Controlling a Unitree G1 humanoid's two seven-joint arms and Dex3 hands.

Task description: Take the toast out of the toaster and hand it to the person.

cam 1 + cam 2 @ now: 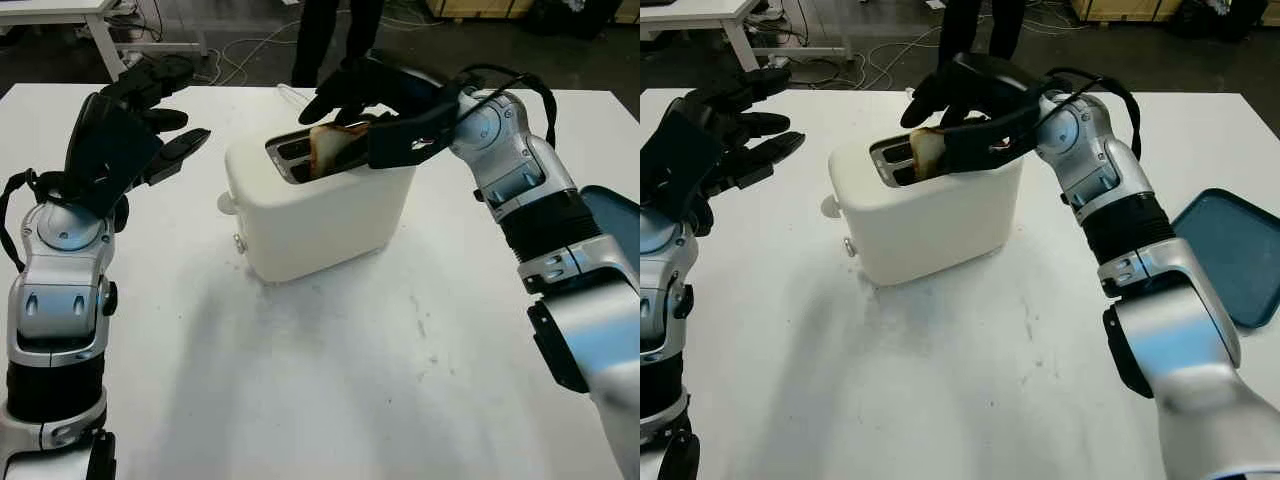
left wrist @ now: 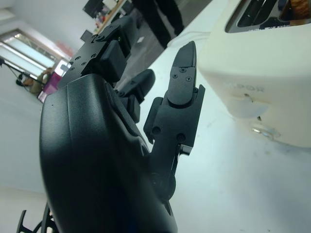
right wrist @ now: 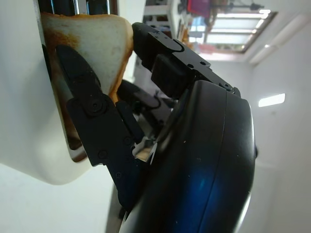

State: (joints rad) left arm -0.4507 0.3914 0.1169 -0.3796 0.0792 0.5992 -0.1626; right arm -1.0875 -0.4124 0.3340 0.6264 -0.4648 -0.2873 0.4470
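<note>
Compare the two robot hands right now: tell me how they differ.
The right robot hand is over the toaster, open around the toast standing in its slot; the left robot hand is open, raised beside the toaster, holding nothing. Both are black and hang above the white table.

White table (image 1: pixel 330 400), toaster (image 1: pixel 320 215), blue tray (image 1: pixel 1230 250)

text check | I see faint embossed lettering on the toaster (image 2: pixel 257 73) side in my left wrist view | too faint to read | nothing else legible
</note>
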